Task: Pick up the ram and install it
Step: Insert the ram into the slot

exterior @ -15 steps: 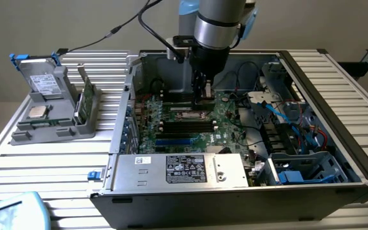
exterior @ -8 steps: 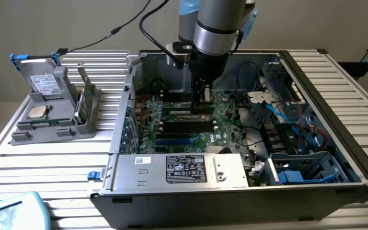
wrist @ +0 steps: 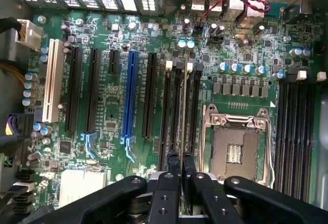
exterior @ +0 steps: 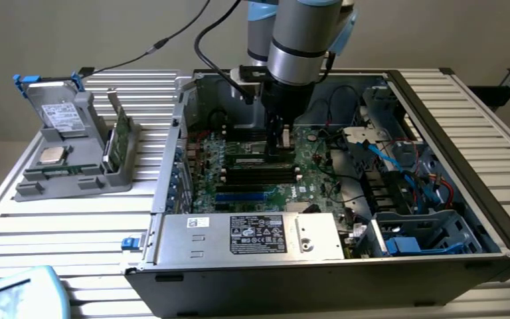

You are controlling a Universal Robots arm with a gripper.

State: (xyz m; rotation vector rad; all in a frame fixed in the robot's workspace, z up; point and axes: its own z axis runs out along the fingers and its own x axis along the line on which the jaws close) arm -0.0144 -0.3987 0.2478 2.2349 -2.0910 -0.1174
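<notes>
The ram (wrist: 183, 106) is a thin stick seen edge-on, standing upright in line with the long black memory slots (wrist: 166, 111) beside the open CPU socket (wrist: 236, 147). Its lower edge is still a little above these slots. My gripper (wrist: 180, 156) is shut on the ram, one black finger (wrist: 171, 158) on each side of its near end. In the exterior view the gripper (exterior: 283, 143) reaches straight down into the open computer case (exterior: 467, 166), its tips just above the green motherboard (exterior: 264, 189).
A blue card slot (wrist: 131, 96), a white slot (wrist: 51, 80) and capacitors flank the memory slots. The power supply (exterior: 250, 236), a drive cage (exterior: 424, 232) and loose cables (exterior: 397, 156) crowd the case. On the exterior view's left, a grey holder (exterior: 69, 176) carries a green card (exterior: 122, 136).
</notes>
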